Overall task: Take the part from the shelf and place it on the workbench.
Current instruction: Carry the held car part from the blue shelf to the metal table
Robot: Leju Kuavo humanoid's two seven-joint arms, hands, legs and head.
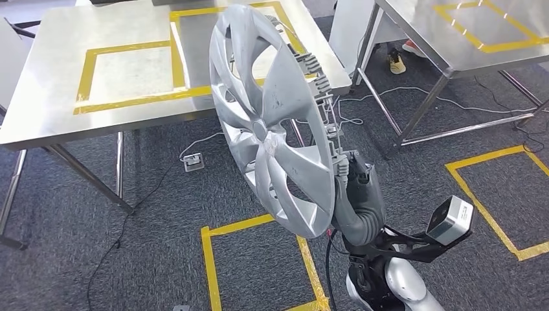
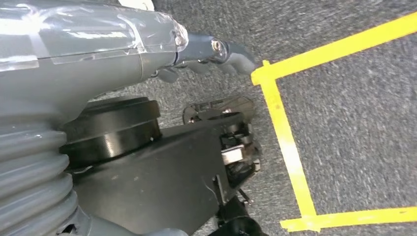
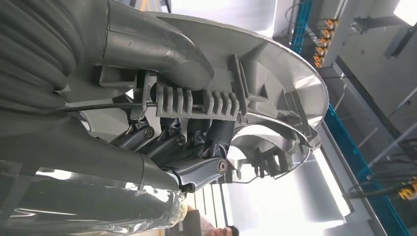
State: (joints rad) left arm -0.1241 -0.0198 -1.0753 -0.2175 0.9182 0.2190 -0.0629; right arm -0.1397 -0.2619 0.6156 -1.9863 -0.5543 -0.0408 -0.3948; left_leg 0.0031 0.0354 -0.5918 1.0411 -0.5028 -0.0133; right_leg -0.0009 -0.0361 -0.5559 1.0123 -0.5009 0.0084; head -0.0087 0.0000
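right hand: i see my right hand (image 1: 355, 173) gripping the silver wheel cover (image 1: 272, 116) at its lower rim, fingers (image 3: 196, 140) curled around the ribbed clips on the back side.
wheel cover: held up on edge in the air, tilted, spoked face toward my camera, above the grey carpet (image 1: 162, 214) and in front of the near steel workbench (image 1: 52, 97); not touching the bench.
workbench: marked with yellow tape rectangles (image 1: 129, 71) on its top; a second steel table (image 1: 479, 32) stands off to the right.
left hand: my left hand (image 2: 206, 56) hangs over the carpet beside a yellow tape line (image 2: 285, 142), nothing in it; i cannot tell whether its fingers are spread or curled.
floor: yellow tape squares (image 1: 259, 265), a white cable (image 1: 194, 146) and a small floor box (image 1: 193, 162) under the bench.
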